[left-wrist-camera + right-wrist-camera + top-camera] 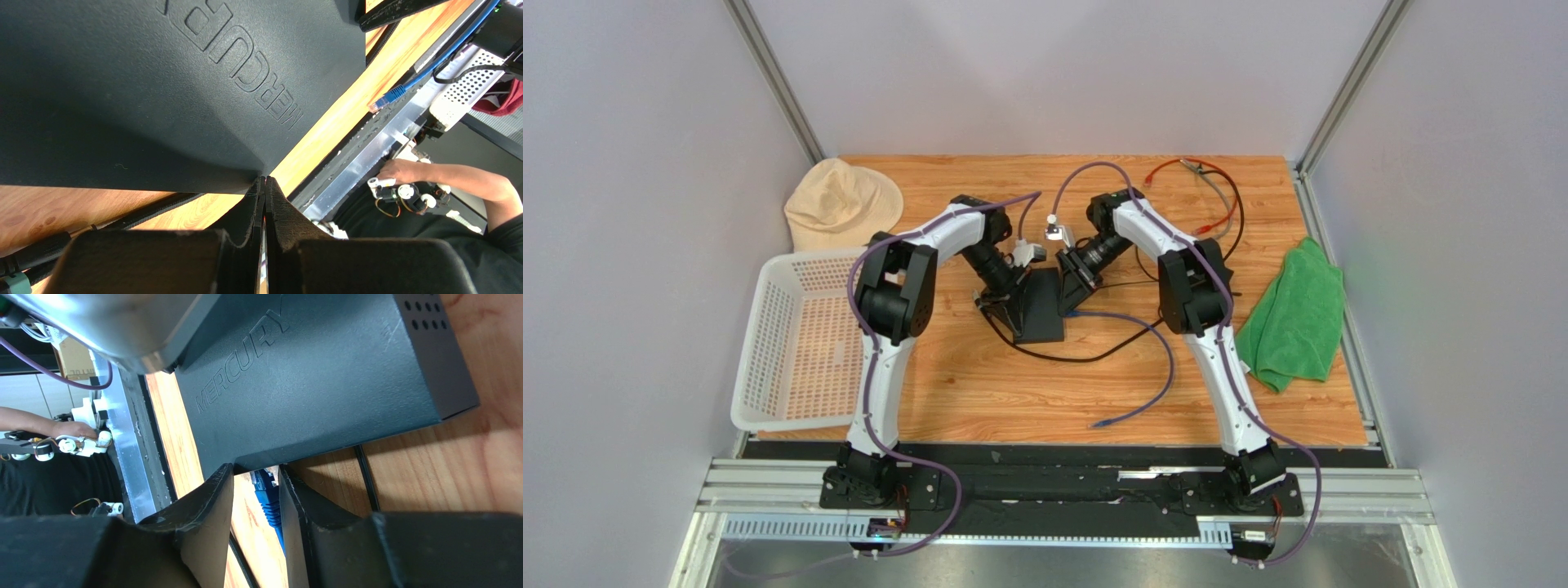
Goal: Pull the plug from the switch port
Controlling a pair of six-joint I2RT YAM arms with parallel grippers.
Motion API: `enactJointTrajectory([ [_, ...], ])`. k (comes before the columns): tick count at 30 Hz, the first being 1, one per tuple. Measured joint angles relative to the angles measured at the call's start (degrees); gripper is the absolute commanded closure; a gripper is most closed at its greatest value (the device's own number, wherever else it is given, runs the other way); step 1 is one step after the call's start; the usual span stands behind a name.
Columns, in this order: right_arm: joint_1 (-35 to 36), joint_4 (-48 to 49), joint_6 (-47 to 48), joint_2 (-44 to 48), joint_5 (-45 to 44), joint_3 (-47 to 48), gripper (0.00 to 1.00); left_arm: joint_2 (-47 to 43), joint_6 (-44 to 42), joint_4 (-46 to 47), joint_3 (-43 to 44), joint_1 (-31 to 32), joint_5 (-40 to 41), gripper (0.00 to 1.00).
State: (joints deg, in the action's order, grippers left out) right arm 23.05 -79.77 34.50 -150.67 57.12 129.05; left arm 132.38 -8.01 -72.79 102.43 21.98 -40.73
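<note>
We're pre-pull: plug [265, 493] still seated in switch [319, 373], right jaws narrowly straddling it unclamped, left jaws pressed together; extraction remains.

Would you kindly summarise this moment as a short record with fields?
switch: black Mercury box, flat on table
plug: blue, at switch's edge, apparently seated; port hidden
right gripper: open, straddling plug
left gripper: shut, at switch's corner
cable: blue-purple, loops toward arm bases
</note>
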Motion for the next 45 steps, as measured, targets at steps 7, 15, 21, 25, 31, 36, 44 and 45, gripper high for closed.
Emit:
enactJointTrajectory([
  [7,-0.17,-1.22,0.07,-0.98,0.79,1.62,0.66,0.0,0.0,-0.13,0.0,0.09,0.11,0.93],
  [15,-0.59,-1.86,1.68,-1.77,2.69,1.84,0.69,0.0,0.0,-0.15,0.0,0.11,0.11,0.93],
  [21,-0.76,-2.51,4.31,-1.95,3.65,1.92,0.66,0.0,0.0,-0.13,0.0,0.11,0.13,0.93],
  [25,-1.16,-2.69,6.38,-1.95,4.28,1.79,0.69,0.0,0.0,-0.13,0.0,0.11,0.13,0.93],
  [31,-2.14,-2.27,8.9,-1.95,4.83,0.24,0.77,0.0,0.02,-0.17,-0.39,0.2,-0.15,0.93],
  [36,-2.14,-2.45,9.6,-1.92,5.62,-0.13,0.71,0.0,0.04,-0.42,-0.74,0.44,-0.37,0.93],
  [44,-1.53,-2.4,9.55,-1.86,4.9,-0.07,0.66,0.0,0.0,-1.11,-1.49,1.6,-0.17,0.93],
  [45,-1.51,-2.4,9.42,-1.86,4.83,-0.04,0.68,0.04,0.0,-1.29,-1.79,1.84,0.04,0.93],
])
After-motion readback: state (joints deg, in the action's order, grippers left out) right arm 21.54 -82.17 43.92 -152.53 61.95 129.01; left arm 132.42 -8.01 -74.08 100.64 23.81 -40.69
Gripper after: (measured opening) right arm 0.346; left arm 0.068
